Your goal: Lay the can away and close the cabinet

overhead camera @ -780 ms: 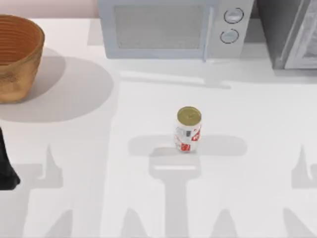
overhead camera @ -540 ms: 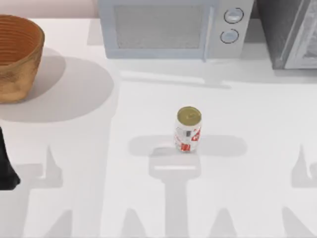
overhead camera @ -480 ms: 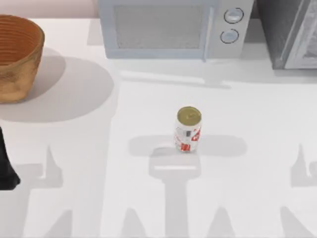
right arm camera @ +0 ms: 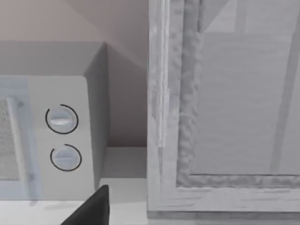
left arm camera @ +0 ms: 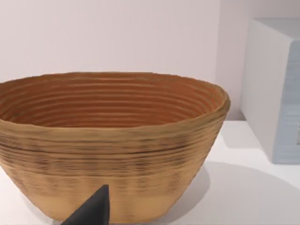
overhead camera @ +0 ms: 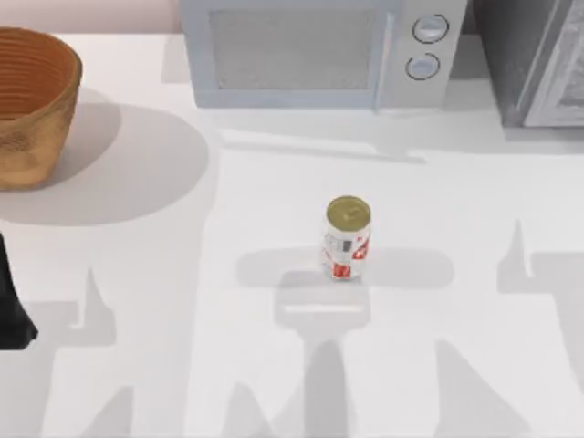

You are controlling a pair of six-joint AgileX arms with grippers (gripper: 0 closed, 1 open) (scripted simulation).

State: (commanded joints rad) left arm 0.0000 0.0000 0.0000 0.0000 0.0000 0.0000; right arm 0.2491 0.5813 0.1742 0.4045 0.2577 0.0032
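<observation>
I cannot tell the finger state of either gripper. My left arm (overhead camera: 13, 306) is parked at the near left edge. The can (overhead camera: 347, 238) stands upright mid-table, untouched. The cabinet (overhead camera: 534, 59) sits far right, beside the microwave (overhead camera: 319, 53); a basket (overhead camera: 32, 105) sits far left.

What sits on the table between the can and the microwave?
Nothing: in the top view the stretch of table between the can and the microwave is bare, crossed only by shadow.
</observation>
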